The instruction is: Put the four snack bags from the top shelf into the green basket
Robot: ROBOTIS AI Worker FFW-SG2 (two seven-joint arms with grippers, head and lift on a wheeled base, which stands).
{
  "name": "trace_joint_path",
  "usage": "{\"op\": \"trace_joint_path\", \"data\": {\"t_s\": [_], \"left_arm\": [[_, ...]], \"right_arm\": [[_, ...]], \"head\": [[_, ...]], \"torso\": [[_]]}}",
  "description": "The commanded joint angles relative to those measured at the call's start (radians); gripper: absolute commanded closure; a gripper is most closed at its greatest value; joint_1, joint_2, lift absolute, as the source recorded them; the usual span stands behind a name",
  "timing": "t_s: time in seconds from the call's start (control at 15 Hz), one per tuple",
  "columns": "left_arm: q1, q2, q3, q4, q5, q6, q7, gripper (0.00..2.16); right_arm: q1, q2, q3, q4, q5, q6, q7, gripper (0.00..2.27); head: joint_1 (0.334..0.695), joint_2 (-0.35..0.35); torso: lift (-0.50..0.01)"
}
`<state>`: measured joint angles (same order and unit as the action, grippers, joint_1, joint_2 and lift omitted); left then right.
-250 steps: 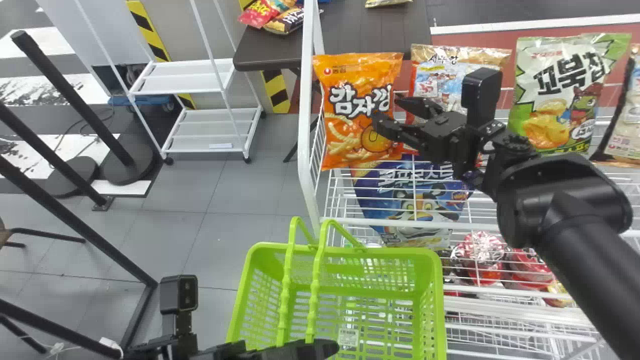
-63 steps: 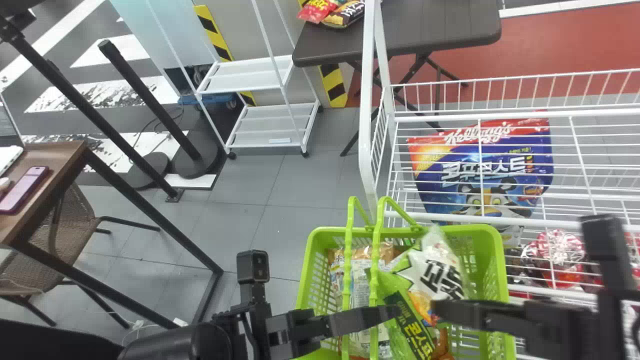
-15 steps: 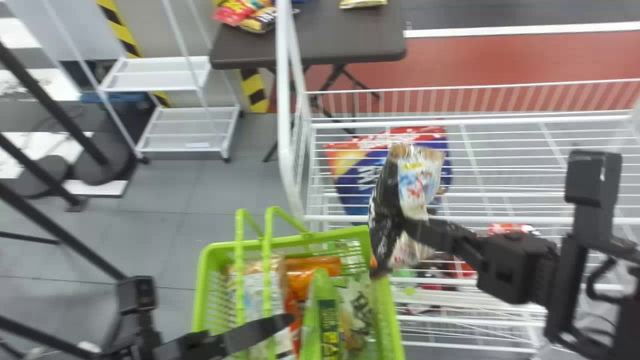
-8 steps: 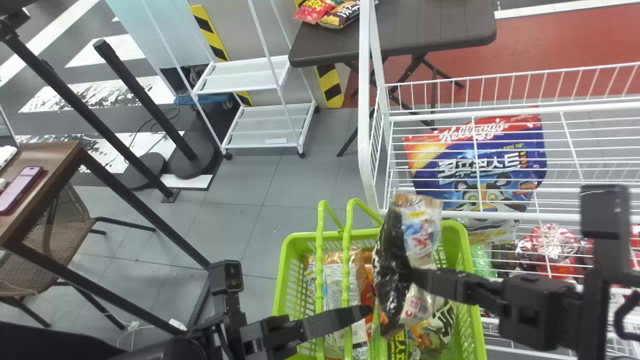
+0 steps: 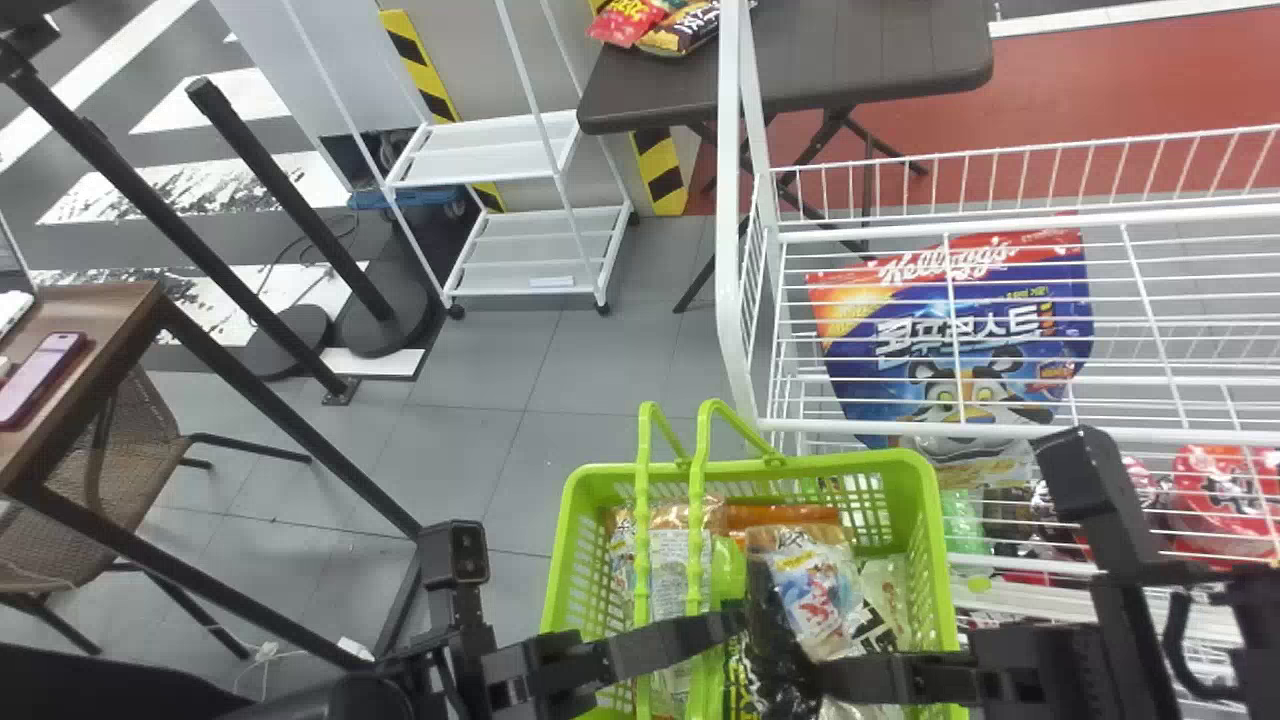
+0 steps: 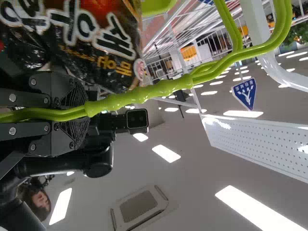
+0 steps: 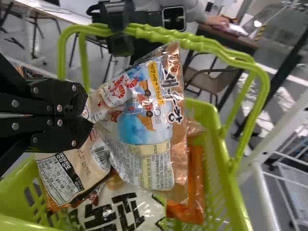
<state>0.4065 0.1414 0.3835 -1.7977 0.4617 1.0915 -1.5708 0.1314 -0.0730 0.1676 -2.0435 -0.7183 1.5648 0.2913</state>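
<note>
My left gripper [image 5: 728,622] is at the basket's handles in the head view; in the left wrist view the left gripper [image 6: 87,113] is closed around both green bars [image 6: 166,87]. Low in the green basket [image 5: 928,520], toward its right side, my right gripper [image 5: 825,677] pinches the dark and tan snack bag [image 5: 815,600]. From the right wrist, the right gripper [image 7: 85,109] grips one edge of that bag [image 7: 144,127], which lies tilted over the others. Beneath and beside it are an orange bag [image 7: 195,183], a green-and-white bag [image 7: 120,211] and a tan bag [image 5: 670,545].
Behind the basket stands the white wire rack [image 5: 900,427], with a blue cereal bag [image 5: 950,340] and red packages [image 5: 1225,500] on lower levels. A brown desk [image 5: 110,320] is at the left, a dark table [image 5: 850,60] at the back. Grey floor [image 5: 540,400] lies left of the rack.
The right gripper has lowered the dark and tan bag from above the basket to among the others. Long before, the bags stood on the top shelf. The left gripper keeps its place at the handles.
</note>
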Motion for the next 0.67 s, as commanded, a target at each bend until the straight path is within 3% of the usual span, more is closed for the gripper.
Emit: {"op": "trace_joint_path", "data": {"t_s": [0.0, 0.4, 0.47, 0.6], "left_arm": [[0.0, 0.0, 0.0, 0.0, 0.0, 0.0, -0.01, 2.15], [0.006, -0.005, -0.006, -0.008, 0.0, 0.0, -0.01, 2.15], [0.009, -0.005, -0.006, -0.012, 0.0, 0.0, -0.01, 2.15], [0.012, -0.005, -0.006, -0.015, 0.0, 0.0, -0.01, 2.15]], "right_arm": [[0.005, -0.005, -0.023, -0.021, 0.008, 0.007, 0.002, 0.0], [0.057, -0.004, -0.258, -0.196, -0.082, 0.007, 0.031, 0.04], [0.082, -0.005, -0.275, -0.215, -0.049, -0.019, 0.031, 0.04], [0.139, -0.005, -0.28, -0.241, 0.129, -0.237, 0.029, 0.04]], "head": [[0.695, 0.35], [0.695, 0.35], [0.695, 0.35], [0.695, 0.304]], "torso": [[0.0], [0.0], [0.0], [0.0]]}}
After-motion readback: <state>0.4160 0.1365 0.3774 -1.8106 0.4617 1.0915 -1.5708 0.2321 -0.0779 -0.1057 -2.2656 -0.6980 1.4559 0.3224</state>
